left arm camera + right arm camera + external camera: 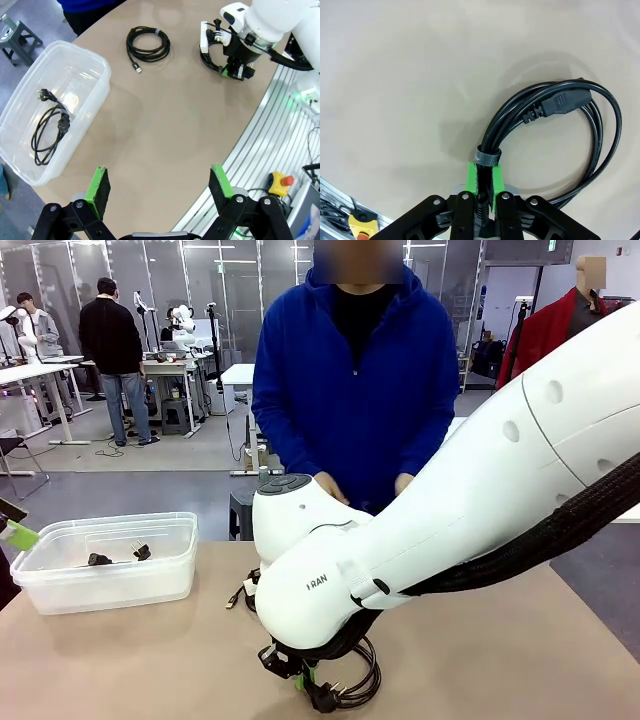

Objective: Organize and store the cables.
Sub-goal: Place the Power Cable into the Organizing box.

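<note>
Front view: right gripper [303, 672] sits low on the table [120, 660], at the coiled power cable [350, 685]. Left wrist view: left gripper [160, 187] hangs wide open and empty; one cable [49, 127] lies in the clear bin [95, 75], and a thin coil [148, 45] lies on the table. Right wrist view: right gripper pads [470, 179] pinch the power cable beside its strap [487, 157].

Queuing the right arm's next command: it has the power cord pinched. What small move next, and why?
Probably opening the fingers to let the cable go on the table. The right gripper is shut on the power cable at its strap, the cable lies low at the table, and the bin stands away to the robot's left.
</note>
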### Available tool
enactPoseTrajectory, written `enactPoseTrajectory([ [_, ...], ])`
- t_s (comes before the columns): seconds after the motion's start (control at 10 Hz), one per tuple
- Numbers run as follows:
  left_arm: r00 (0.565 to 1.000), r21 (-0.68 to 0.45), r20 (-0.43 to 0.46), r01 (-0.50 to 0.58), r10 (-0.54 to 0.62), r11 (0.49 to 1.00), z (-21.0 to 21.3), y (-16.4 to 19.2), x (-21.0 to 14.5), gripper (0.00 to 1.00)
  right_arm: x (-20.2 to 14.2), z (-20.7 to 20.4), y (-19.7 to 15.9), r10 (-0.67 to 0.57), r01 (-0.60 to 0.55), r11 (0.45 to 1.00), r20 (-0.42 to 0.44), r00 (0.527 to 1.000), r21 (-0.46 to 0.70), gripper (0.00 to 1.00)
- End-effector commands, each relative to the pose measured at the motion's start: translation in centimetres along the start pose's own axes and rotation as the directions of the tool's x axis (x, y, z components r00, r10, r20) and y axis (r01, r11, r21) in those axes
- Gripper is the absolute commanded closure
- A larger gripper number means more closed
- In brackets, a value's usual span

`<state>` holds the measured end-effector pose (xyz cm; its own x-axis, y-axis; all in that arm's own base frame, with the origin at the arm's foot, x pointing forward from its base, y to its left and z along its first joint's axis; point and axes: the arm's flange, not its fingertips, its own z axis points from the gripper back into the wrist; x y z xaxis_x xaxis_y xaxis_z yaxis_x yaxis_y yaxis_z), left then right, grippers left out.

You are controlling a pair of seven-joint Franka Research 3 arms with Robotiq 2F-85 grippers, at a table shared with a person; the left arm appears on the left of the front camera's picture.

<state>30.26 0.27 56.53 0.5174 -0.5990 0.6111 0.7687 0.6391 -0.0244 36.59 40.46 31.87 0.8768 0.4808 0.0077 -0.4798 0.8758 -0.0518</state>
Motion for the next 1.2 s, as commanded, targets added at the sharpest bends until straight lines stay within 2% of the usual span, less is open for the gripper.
enactPoseTrajectory([
  [0.0, 1.0, 0.001, -0.001, 0.003, -0.003, 1.0, 0.0, 0.0, 0.0, 0.0, -0.5, 0.8, 0.1, -0.031, 0.031, 0.999, 0.03, 0.999, 0.014, 0.86],
  [0.1, 1.0, 0.001, -0.001, 0.003, -0.003, 1.0, 0.0, 0.0, 0.0, 0.0, -0.6, 1.0, -0.1, -0.036, 0.035, 0.999, 0.028, 0.999, 0.025, 0.67],
  [0.2, 1.0, 0.001, -0.001, 0.003, -0.003, 1.0, 0.0, 0.0, 0.0, 0.0, -0.6, 1.2, -0.2, -0.039, 0.038, 0.999, 0.029, 0.999, 0.034, 0.6],
  [0.3, 1.0, 0.001, -0.001, 0.003, -0.003, 1.0, 0.0, 0.0, 0.0, 0.0, -0.6, 1.3, -0.3, -0.04, 0.039, 0.999, 0.031, 0.999, 0.037, 0.38],
  [0.4, 1.0, 0.001, -0.001, 0.003, -0.003, 1.0, 0.0, 0.0, 0.0, 0.0, -0.6, 1.4, -0.3, -0.039, 0.038, 0.999, 0.032, 0.999, 0.039, 0.31],
  [0.5, 1.0, 0.001, -0.001, 0.003, -0.003, 1.0, 0.0, 0.0, 0.0, 0.0, -0.7, 1.5, -0.3, -0.039, 0.038, 0.999, 0.036, 0.999, 0.039, 0.08],
  [0.6, 1.0, 0.001, -0.001, 0.003, -0.003, 1.0, 0.0, 0.0, 0.0, 0.0, -0.9, 1.9, -0.6, -0.044, 0.042, 0.998, 0.047, 0.998, 0.043, 0.01],
  [0.9, 1.0, 0.001, -0.001, 0.003, -0.003, 1.0, 0.0, 0.0, 0.0, 0.0, -1.7, 3.0, -1.3, -0.029, 0.023, 0.998, 0.086, 0.996, 0.064, 0.0],
  [1.1, 1.0, 0.001, -0.001, 0.003, -0.003, 1.0, 0.0, 0.0, 0.0, 0.0, -3.0, 5.8, -3.8, 0.014, -0.031, 0.992, 0.133, 0.991, 0.124, 0.0],
])
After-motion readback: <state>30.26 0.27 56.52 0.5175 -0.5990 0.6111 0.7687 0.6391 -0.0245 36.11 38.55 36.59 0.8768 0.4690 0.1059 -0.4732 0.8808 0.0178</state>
